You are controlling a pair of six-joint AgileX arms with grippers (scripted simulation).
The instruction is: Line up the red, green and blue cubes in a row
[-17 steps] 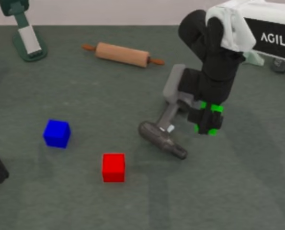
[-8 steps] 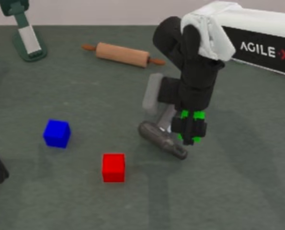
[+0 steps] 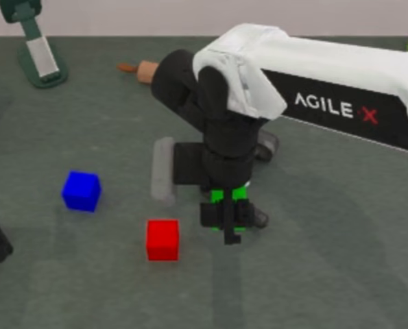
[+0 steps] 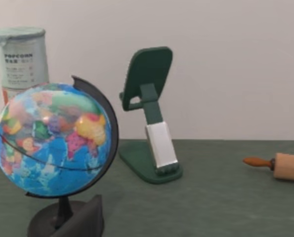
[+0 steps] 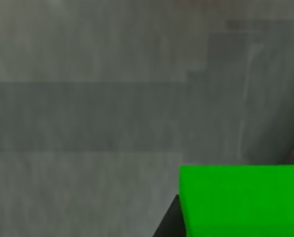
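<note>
The right gripper (image 3: 225, 216) is closed on the green cube (image 3: 225, 195), which shows only as slivers of bright green between the dark fingers in the top view. In the right wrist view the same green cube (image 5: 241, 200) fills one corner, with a dark fingertip edge beside it and bare grey-green table (image 5: 87, 123) beyond.

Taking the red cube (image 3: 162, 239) as the landmark, the gripper hangs just to its right, near it but not touching, and slightly farther from the table's near edge. The white right arm (image 3: 313, 75) reaches in from the top view's right and covers most of the grey drill (image 3: 260, 218), whose rounded end peeks out just right of the gripper. A pale grey blurred shape lies just up from the red cube, beside the arm's dark wrist.

The blue cube (image 3: 81, 190) sits to the left of the red cube and a little farther back, well apart from it. Far behind the red cube, the rolling pin (image 3: 138, 69) shows only its left end and handle, the rest hidden by the arm. The green phone stand (image 3: 38, 51) stands at the far left, well behind the blue cube.

The left arm is parked off the table's left edge; its gripper cannot be made out, so I cannot tell its state. Its wrist view takes in a globe (image 4: 50, 140), a popcorn tin (image 4: 21, 57), the phone stand (image 4: 151, 118) and the rolling pin (image 4: 280, 165).
</note>
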